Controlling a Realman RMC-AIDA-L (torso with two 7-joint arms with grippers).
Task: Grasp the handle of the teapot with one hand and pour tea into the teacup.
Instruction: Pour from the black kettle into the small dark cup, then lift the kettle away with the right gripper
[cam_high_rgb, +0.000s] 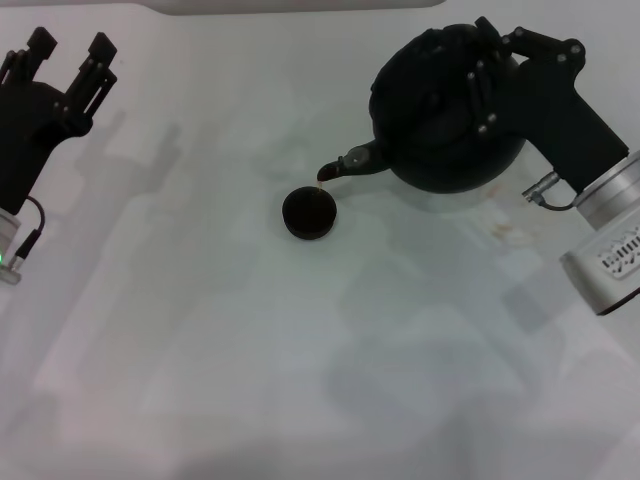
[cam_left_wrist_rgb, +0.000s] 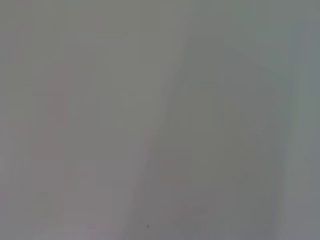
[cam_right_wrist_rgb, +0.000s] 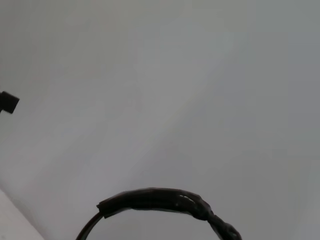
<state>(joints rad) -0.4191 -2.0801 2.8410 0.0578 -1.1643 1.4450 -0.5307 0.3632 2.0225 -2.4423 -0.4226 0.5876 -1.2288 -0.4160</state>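
The big round black teapot (cam_high_rgb: 450, 160) is lifted and tipped at the right of the head view. Its short spout (cam_high_rgb: 340, 166) points down-left, with the tip just above the far rim of the small dark teacup (cam_high_rgb: 308, 213) on the white table. My right gripper (cam_high_rgb: 465, 80) is shut on the handle over the pot's top and hides most of it there. The right wrist view shows the handle (cam_right_wrist_rgb: 160, 199) as a black arc. My left gripper (cam_high_rgb: 70, 48) is parked open at the far left, holding nothing.
The white table (cam_high_rgb: 300, 350) stretches bare in front of the cup. A few faint brownish marks (cam_high_rgb: 505, 232) lie on it below the teapot. The left wrist view shows only plain table surface (cam_left_wrist_rgb: 160, 120).
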